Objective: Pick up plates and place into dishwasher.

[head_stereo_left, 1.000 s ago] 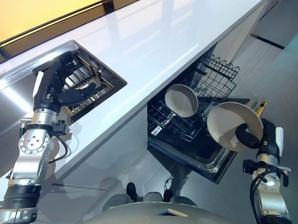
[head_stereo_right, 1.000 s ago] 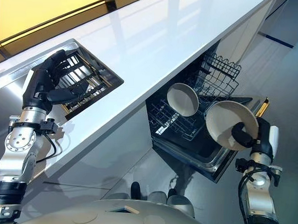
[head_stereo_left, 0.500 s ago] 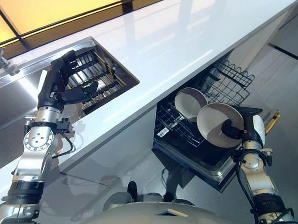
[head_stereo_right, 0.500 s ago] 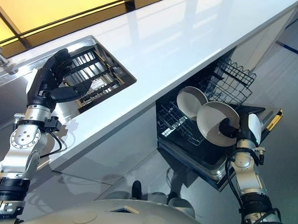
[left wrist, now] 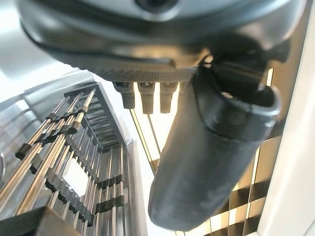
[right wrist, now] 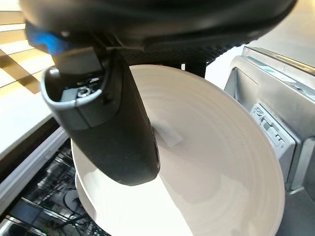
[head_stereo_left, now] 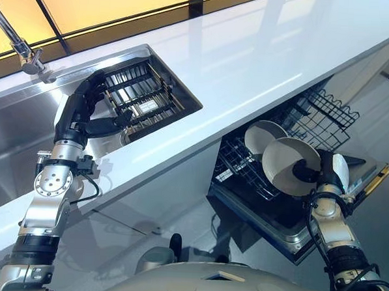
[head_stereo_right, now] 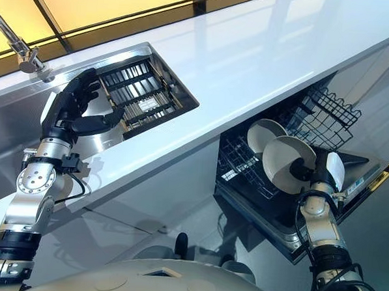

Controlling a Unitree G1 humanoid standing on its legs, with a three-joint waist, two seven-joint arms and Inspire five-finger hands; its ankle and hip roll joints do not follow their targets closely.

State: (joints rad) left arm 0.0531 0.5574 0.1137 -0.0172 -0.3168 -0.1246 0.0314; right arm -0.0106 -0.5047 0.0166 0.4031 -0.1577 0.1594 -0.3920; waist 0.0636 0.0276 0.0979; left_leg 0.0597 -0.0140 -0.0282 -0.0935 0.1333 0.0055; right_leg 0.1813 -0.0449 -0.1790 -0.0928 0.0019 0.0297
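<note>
At centre right, the right hand (head_stereo_left: 318, 175) pinched a white plate (head_stereo_left: 286, 164), thumb across its face, just above the open dishwasher's lower rack (head_stereo_left: 245, 174), beside a second plate (head_stereo_left: 263, 134) already racked. Placing was under way; next came lowering it between the tines. The left hand (head_stereo_left: 85, 114) hovered spread over the sink rack (head_stereo_left: 145, 97), upper left, by the white bench (head_stereo_left: 251, 64).

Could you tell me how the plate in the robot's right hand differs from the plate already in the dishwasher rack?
The held plate is pinched by the right hand above the open dishwasher; the racked plate stands on edge among the rack's wires, behind it. Both are round and white.
</note>
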